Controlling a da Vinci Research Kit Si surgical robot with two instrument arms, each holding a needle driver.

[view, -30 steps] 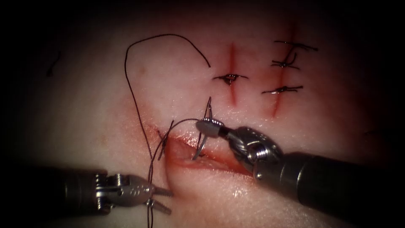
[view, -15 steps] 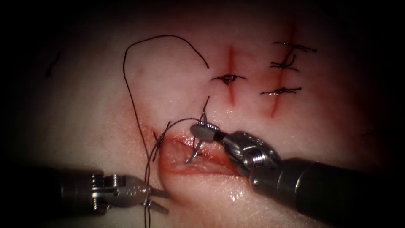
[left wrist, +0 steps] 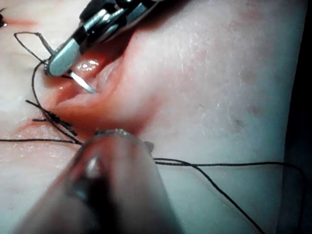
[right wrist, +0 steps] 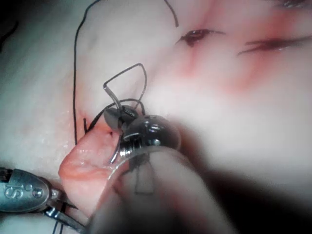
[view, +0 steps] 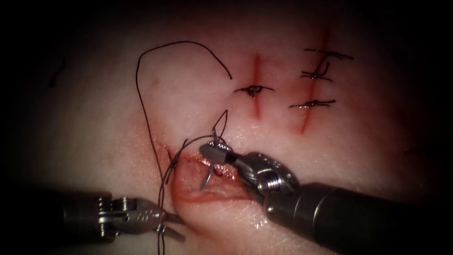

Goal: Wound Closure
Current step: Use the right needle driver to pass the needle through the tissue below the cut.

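Note:
The open cut (view: 207, 186) runs crosswise in the tissue (view: 94, 132). My right tool (view: 213, 152) comes in from the right, jaws shut on the curved needle (view: 206, 178) toward its rear third. The needle's point hangs down inside the cut by the near lip (left wrist: 92, 90); I cannot tell if it pierces. From the needle's tail, dark thread (view: 141, 99) loops up (right wrist: 141, 73), passes a knotted stitch (view: 174, 158) at the cut's left end and arcs far left. My left tool (view: 172, 226) sits at the lower left, jaws open beside the bulging near lip, with thread crossing at their base.
Behind lie two short red cuts: one (view: 255, 89) with a single stitch, one (view: 315, 75) further right with three stitches and cut ends. A loose bit of thread (view: 55, 73) lies far left. Red fluid wets the open cut's edges.
My right tool has carried the needle left and a little lower into the cut. The left tool and the near lip of the tissue have shifted left. Thread loop above the needle bent over.

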